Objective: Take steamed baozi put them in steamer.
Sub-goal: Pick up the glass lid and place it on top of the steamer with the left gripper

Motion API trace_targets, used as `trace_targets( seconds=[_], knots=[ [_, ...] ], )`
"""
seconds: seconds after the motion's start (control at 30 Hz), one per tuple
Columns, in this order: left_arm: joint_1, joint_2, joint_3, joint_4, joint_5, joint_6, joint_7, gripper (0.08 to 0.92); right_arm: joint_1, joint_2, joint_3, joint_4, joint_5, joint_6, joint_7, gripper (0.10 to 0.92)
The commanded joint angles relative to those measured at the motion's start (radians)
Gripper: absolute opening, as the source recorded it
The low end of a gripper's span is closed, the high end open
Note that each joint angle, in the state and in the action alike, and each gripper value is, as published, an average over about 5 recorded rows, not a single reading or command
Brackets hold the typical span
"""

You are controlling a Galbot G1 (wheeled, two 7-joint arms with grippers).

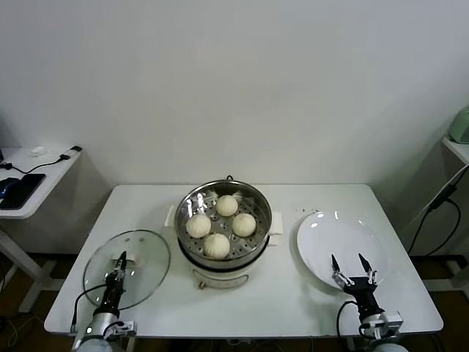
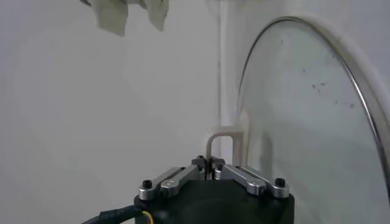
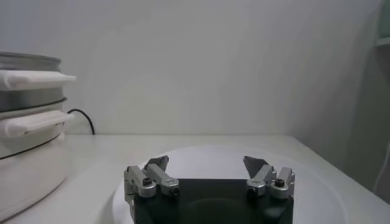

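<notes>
1. All four steamed baozi (image 1: 220,225) are sitting inside the steamer (image 1: 223,196), spread over its perforated tray: one toward the back, one on each side, one toward the front. None is lying anywhere else in the head view, so the loading part of the task is looking finished.

2. The steamer is standing at the middle of the white surface (image 1: 300,284), its steel pot open on top. In the right wrist view its stacked rim and cream side handle (image 3: 33,79) are showing at the edge of the picture.

3. The flat white plate (image 1: 359,236) is lying to the robot's right of the steamer, with no bun on it. That is agreeing with the judgement that nothing is left to carry over.

4. The glass lid (image 1: 143,258) is lying flat on the surface to the robot's left of the steamer, not on the pot. The task sentence is not asking for covering, so this is probably not an outstanding step.

5. The right tool (image 1: 350,265) is hovering over the near edge of the plate with its fingers spread apart and nothing between them.

6. The left tool (image 1: 120,265) is closing on the handle of the glass lid. In the left wrist view its fingers are pressed together at the tips, with the lid's white handle (image 2: 224,141) between them.
</notes>
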Motion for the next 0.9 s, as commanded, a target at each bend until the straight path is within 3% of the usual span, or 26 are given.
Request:
trace_targets(
  seconds=[0.03,0.23,0.4,0.57,0.73,0.9],
  knots=[
    [0.027,0.005,-0.015,-0.100,-0.050,0.009,0.032,0.131,-0.001,0.001,-0.004,0.003,-0.003,0.002,-0.001,0.823],
    [0.103,0.057,-0.056,-0.354,-0.217,0.096,0.191,0.131,-0.007,-0.002,-0.005,0.017,-0.009,-0.001,-0.001,0.823],
    [0.159,0.131,-0.095,-0.552,-0.350,0.266,0.351,0.131,-0.011,-0.009,-0.004,0.036,-0.030,-0.020,0.010,0.823],
    [0.168,0.155,-0.096,-0.723,-0.366,0.415,0.449,0.131,-0.011,-0.007,-0.006,0.051,-0.061,-0.043,0.041,0.823],
    [0.128,0.151,0.004,-0.829,-0.274,0.541,0.496,0.131,-0.013,-0.002,-0.016,0.059,-0.079,-0.048,0.058,0.823],
    [0.065,0.124,0.206,-0.867,-0.108,0.660,0.529,0.131,-0.021,-0.002,-0.023,0.063,-0.084,-0.046,0.066,0.823]
  ],
)
